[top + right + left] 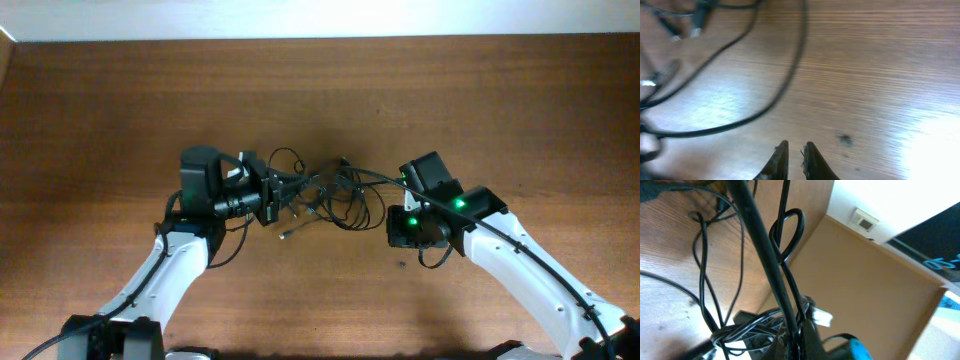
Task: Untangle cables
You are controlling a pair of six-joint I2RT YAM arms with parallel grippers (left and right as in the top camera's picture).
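Observation:
The cables (pixel 335 192) are thin black wires in a loose tangle at the table's middle, between my two arms. My left gripper (pixel 277 196) is shut on strands at the tangle's left side. In the left wrist view the jaws (pixel 801 337) clamp the cables (pixel 785 235), which run up taut, with a white plug (pixel 822 316) beside them. My right gripper (pixel 393 223) sits just right of the tangle. In the right wrist view its fingers (pixel 794 150) are almost together with nothing between them, low over bare wood. One cable loop (pixel 790 80) lies ahead of them.
A pale plug tip (pixel 286 235) lies on the wooden table (pixel 320 90) just below the tangle. Small plug ends (pixel 695 30) show at the right wrist view's upper left. A small dark spot (pixel 842 140) marks the wood near the right fingers.

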